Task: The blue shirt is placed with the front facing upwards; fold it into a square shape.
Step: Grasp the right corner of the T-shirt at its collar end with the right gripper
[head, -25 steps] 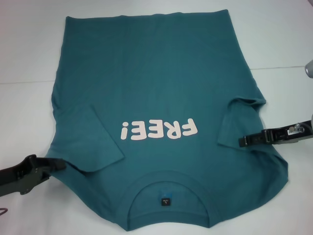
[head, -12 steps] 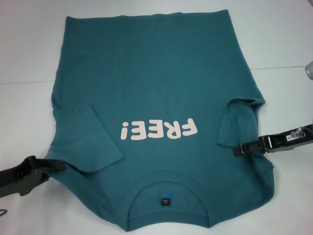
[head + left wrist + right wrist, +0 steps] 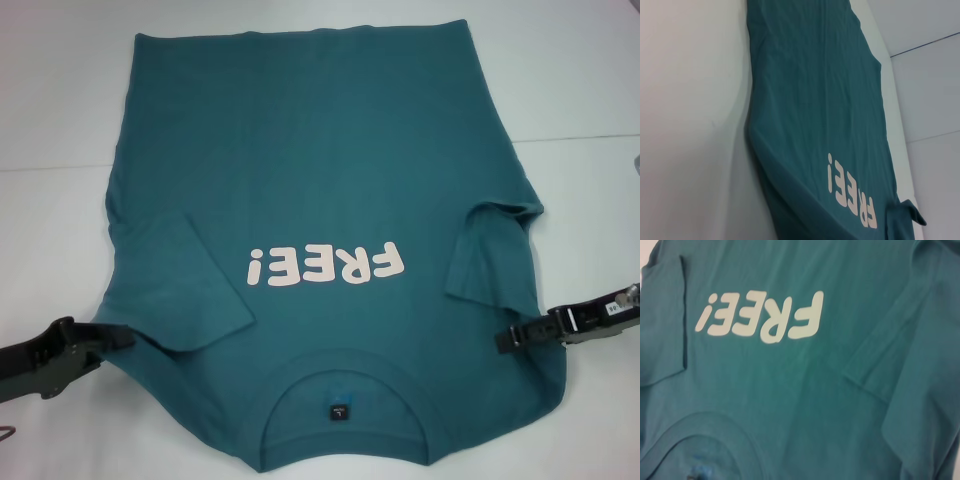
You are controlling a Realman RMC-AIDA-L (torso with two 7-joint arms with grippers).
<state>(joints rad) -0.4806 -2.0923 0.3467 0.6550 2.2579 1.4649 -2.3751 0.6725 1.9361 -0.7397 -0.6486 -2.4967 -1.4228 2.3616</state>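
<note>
The blue shirt (image 3: pixel 320 170) lies flat on the white table (image 3: pixel 60 90), front up. Its collar (image 3: pixel 340 395) is nearest me and the pale "FREE!" print (image 3: pixel 327 266) reads upside down. Both short sleeves are folded inward onto the chest, one (image 3: pixel 185 285) on the left and one (image 3: pixel 490 255) on the right. My left gripper (image 3: pixel 118 335) rests at the shirt's left shoulder edge. My right gripper (image 3: pixel 505 340) is over the right shoulder area, just inside the edge. The left wrist view shows the shirt (image 3: pixel 815 100) along its side. The right wrist view shows its chest (image 3: pixel 790 390).
White table surface surrounds the shirt on the left, right and far sides. A thin seam line (image 3: pixel 580 137) crosses the table at the right. The shirt's collar end reaches the near edge of the head view.
My right gripper has moved toward me and slightly outward, from beside the folded right sleeve down to the right shoulder. The shoulder edge of the shirt shifted slightly. The left gripper stayed put.
</note>
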